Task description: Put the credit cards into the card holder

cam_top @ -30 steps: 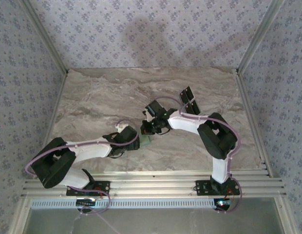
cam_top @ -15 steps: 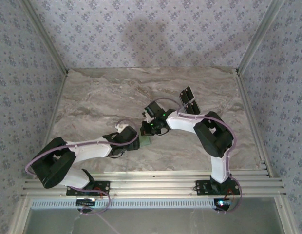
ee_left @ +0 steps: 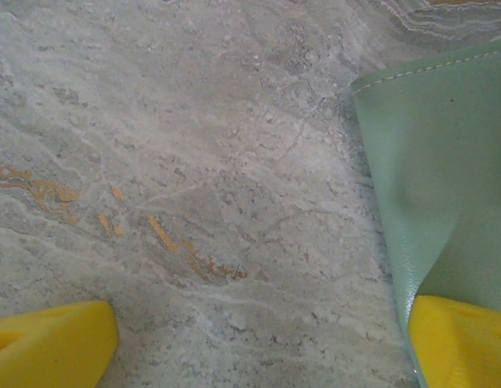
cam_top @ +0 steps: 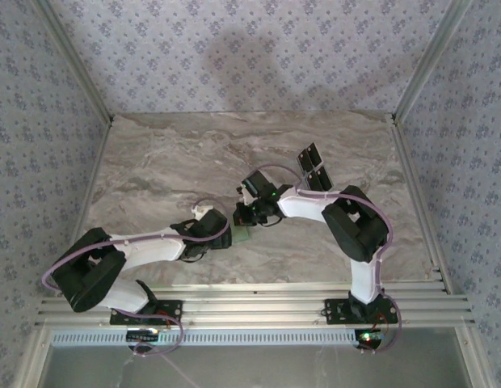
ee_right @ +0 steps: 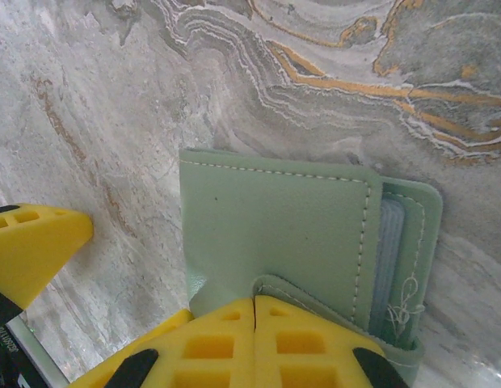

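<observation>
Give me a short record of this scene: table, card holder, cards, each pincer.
table: grey marbled surface
card holder: sage green, lying on the table at both pincers
credit cards: black, farther back on the table, apart from the holder
left pincer: open, one side resting on the holder's edge
right pincer: shut, tips against the holder's flap

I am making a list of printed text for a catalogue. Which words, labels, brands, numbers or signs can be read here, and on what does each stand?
No text can be read.
card holder: a small white ornament by one edge, a flourish, not letters.
credit cards: pale markings, too small to read.
black part, lower left of the right wrist view: tiny green characters, blurred.
</observation>
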{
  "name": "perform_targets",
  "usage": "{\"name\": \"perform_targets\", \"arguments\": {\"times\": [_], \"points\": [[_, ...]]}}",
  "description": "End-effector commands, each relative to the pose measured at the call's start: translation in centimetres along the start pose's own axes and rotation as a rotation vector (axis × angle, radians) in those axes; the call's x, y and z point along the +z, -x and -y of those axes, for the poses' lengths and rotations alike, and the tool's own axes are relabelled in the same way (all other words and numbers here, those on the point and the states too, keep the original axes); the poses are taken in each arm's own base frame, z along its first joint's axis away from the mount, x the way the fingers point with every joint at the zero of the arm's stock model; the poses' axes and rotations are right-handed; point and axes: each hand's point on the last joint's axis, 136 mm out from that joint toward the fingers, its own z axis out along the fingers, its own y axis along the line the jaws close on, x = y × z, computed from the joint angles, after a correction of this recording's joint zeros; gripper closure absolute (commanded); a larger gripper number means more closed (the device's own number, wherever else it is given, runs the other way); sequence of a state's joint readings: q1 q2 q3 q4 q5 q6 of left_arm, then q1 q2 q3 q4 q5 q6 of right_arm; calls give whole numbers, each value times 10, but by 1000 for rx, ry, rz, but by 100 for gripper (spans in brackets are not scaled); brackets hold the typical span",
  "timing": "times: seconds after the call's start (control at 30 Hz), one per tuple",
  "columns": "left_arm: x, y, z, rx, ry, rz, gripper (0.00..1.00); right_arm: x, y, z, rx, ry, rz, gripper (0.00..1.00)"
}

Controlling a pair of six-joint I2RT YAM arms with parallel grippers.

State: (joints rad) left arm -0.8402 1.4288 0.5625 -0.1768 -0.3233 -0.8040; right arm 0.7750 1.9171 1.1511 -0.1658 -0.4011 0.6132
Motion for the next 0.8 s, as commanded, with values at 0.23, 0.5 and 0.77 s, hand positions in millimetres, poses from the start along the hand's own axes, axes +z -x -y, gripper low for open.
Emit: {"name": "perform_targets", "arguments": {"times": [0.23, 0.5, 0.77], "points": [[17, -29, 4, 8, -40, -117, 5, 8, -62, 53, 135, -172, -159, 100], [15, -27, 5, 11, -41, -110, 5, 6, -82, 72, 159, -237, -203, 100], [17, -27, 5, 13, -35, -116, 5, 22, -87, 71, 138, -248, -253, 100]]}}
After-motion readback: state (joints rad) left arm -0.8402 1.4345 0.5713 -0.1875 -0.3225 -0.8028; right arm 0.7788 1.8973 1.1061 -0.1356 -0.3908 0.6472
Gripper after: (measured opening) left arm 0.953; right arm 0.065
